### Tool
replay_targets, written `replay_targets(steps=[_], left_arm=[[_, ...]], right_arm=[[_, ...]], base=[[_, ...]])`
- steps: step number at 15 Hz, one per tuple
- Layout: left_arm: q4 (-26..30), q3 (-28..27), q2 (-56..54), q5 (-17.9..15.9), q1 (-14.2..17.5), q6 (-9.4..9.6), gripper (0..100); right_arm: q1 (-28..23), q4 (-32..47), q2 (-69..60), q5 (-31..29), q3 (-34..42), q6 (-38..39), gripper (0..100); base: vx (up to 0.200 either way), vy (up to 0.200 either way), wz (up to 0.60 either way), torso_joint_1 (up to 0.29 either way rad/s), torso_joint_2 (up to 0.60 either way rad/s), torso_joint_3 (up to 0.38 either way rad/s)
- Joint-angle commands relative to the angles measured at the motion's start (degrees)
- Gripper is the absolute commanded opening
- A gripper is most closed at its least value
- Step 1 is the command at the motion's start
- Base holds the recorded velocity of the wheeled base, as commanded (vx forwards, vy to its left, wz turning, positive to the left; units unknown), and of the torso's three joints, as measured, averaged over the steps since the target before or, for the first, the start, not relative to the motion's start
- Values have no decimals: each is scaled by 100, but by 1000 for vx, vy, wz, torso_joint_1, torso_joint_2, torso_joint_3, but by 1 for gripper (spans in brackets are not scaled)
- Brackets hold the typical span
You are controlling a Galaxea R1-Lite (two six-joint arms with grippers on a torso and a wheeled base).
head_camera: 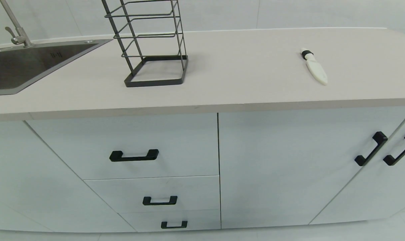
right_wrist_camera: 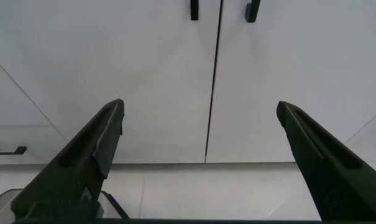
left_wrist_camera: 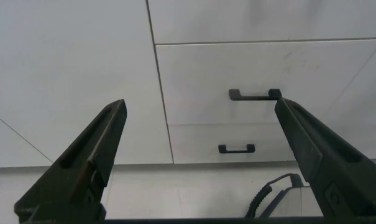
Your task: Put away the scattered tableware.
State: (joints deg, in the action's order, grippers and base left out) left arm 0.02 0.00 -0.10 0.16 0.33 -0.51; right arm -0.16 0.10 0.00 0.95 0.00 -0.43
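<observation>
A white knife-shaped utensil (head_camera: pixel 314 66) with a black band near its handle lies on the pale countertop (head_camera: pixel 249 67) at the right. A dark wire rack (head_camera: pixel 151 43) stands empty on the counter left of the middle. My left gripper (left_wrist_camera: pixel 200 109) is open, low down in front of the white drawer fronts, with nothing between its fingers. My right gripper (right_wrist_camera: pixel 200 109) is open too, facing the white cabinet doors (right_wrist_camera: pixel 212 74), and holds nothing.
A steel sink (head_camera: pixel 18 65) with a tap (head_camera: pixel 16 30) is set into the counter at the far left. Below the counter are drawers with black handles (head_camera: pixel 134 156) and cabinet doors with black handles (head_camera: pixel 371 149). A coiled cable (left_wrist_camera: pixel 271 190) lies near the floor.
</observation>
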Motion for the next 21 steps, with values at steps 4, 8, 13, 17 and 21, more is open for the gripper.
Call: replay_targets(steps=[4, 8, 13, 17, 21], left_arm=[[-2, 0, 10, 63, 2, -37, 100], [-11, 0, 10, 397, 2, 34, 100], [-11, 0, 10, 257, 2, 306, 100], [-2, 0, 10, 265, 2, 253, 100], [-11, 0, 10, 265, 2, -54, 100]], right_arm=[[-2, -1, 0, 2, 0, -1, 100], [-2, -1, 0, 2, 0, -1, 100], [-2, -1, 9, 2, 0, -1, 100], [-2, -1, 9, 2, 0, -1, 100], [-2, -1, 9, 2, 0, -1, 100]], base=[[0, 0, 0, 220, -94, -110], [0, 0, 0, 215, -568, -207], [0, 0, 0, 212, -500, -209], [0, 0, 0, 207, -482, -217], [0, 0, 0, 338, -492, -238]])
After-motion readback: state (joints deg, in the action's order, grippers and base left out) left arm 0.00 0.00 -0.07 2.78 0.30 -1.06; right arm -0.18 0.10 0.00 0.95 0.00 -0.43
